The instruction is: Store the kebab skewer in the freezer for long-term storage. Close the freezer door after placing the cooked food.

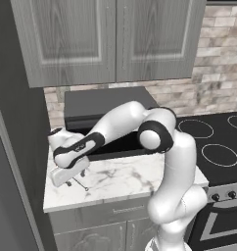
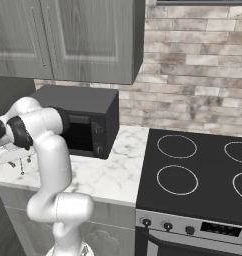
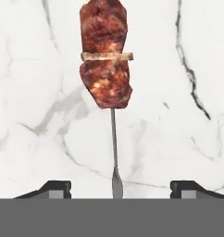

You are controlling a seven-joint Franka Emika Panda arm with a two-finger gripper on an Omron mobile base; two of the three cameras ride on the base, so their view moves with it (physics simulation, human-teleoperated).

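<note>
No readable text, labels or numbers on anything.

Kebab skewer [image 3: 106, 60]: meat top cut off at 12 o'clock edge in hand view; stick's lower end ran out of sight at 6 o'clock, ring tip not visible. In left base view it was only a thin sliver under the hand, chunks hidden. Gripper [image 3: 117, 190]: fingertips barely showed, contact with stick couldn't be told. Microwave [image 1: 108, 105] front partly hidden by arm.
</note>
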